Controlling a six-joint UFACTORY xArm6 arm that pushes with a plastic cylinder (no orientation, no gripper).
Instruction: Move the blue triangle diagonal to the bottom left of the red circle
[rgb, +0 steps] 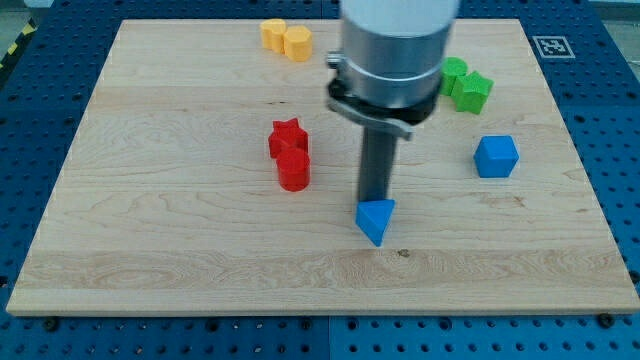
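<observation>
Tip of rod (375, 199), my tip, sits right at the top edge of the blue triangle (376, 220), apparently touching; no jaws on it, so nothing held, just a plain rod. Red circle (294, 170) lies to the view's left of my tip & slightly up, w/ red star (288, 137) touching it above. Blue cube (496, 156) well to the right. Green blocks (466, 85) up-right, partly behind the arm. Yellow blocks (287, 39) far up-left on the wooden board (150, 250).
</observation>
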